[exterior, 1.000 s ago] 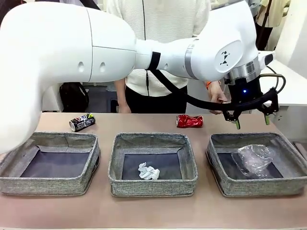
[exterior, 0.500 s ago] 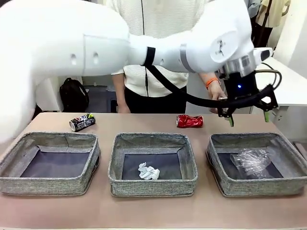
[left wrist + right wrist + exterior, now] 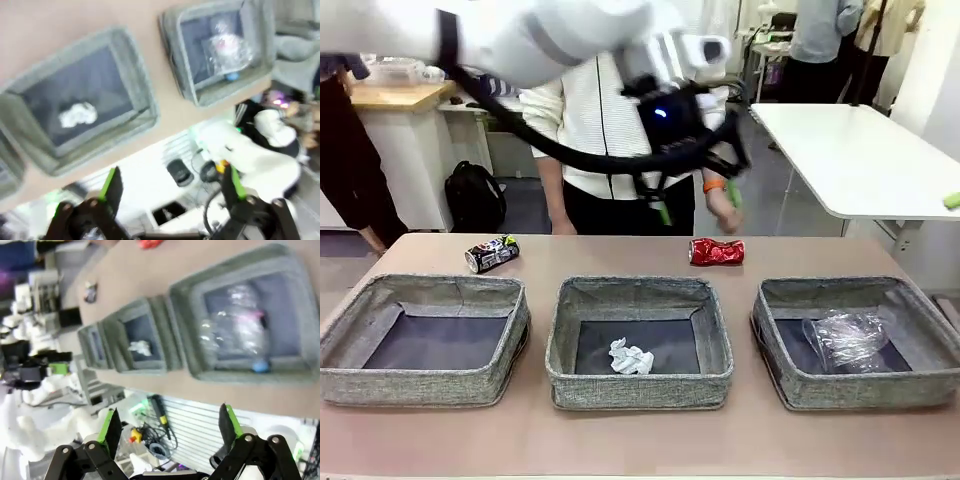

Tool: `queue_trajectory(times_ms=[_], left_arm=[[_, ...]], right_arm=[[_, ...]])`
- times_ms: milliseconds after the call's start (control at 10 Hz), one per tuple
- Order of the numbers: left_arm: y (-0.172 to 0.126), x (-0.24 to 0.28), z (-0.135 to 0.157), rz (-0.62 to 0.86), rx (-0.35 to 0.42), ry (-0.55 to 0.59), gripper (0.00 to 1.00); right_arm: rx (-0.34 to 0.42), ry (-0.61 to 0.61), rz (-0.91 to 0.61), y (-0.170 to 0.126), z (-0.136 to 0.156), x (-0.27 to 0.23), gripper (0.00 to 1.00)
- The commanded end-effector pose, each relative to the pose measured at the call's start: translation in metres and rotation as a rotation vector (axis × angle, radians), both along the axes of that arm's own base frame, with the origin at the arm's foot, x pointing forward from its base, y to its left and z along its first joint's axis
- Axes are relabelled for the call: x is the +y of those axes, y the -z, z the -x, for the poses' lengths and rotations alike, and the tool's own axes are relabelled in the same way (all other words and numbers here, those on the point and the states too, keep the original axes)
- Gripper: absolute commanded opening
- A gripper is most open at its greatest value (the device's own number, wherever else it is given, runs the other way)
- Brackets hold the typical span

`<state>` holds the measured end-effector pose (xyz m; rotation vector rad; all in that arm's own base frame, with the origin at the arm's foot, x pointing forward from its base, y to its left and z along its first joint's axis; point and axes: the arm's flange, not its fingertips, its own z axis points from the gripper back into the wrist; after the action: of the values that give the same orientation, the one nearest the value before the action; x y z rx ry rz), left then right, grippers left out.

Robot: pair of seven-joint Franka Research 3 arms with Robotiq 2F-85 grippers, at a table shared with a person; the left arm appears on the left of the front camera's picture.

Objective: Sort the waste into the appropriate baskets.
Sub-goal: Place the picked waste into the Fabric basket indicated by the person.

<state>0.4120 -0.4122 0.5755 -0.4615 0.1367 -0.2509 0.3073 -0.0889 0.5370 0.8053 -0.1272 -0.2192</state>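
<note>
Your left gripper [image 3: 698,203] hangs up high, open and empty, near the crushed red can [image 3: 716,251], which lies on the table [image 3: 620,255] behind the baskets [image 3: 638,287]. Your right gripper [image 3: 169,416] is open too. Come down crooked and you may knock the can away.

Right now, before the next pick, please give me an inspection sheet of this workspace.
Surface: tan table, no spill seen.
Job's things: crumpled white paper wad in middle basket; clear pink-labelled bottle in right basket; left basket empty; crushed red can, dark printed can on table beyond baskets.
Clutter: nothing seen.
Grippers: left gripper open, empty, raised; right gripper open, empty.
Cables: black cable along left arm.
Surroundings: person at far side; black backpack behind.
</note>
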Motion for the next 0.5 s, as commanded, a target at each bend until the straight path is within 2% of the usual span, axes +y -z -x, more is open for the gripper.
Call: queue_trajectory(times_ms=[0, 100, 200, 300, 400], left_arm=[[0.011, 0.089, 0.022, 0.143, 0.061, -0.081, 1.00], [0.011, 0.123, 0.015, 0.194, 0.125, -0.195, 1.00], [0.010, 0.152, 0.010, 0.263, 0.132, -0.163, 1.00], [0.009, 0.184, 0.001, 0.306, 0.172, -0.150, 1.00], [0.013, 0.212, -0.009, 0.386, 0.248, -0.089, 1.00]], right_arm=[[-0.019, -0.103, -0.091, 0.004, -0.035, 0.037, 1.00], [0.003, -0.169, -0.134, 0.006, -0.047, 0.057, 1.00], [0.002, -0.137, -0.168, 0.010, -0.058, 0.073, 1.00], [-0.012, -0.203, -0.286, 0.011, -0.065, 0.089, 1.00], [-0.043, -0.237, -0.380, 0.010, -0.070, 0.100, 1.00]])
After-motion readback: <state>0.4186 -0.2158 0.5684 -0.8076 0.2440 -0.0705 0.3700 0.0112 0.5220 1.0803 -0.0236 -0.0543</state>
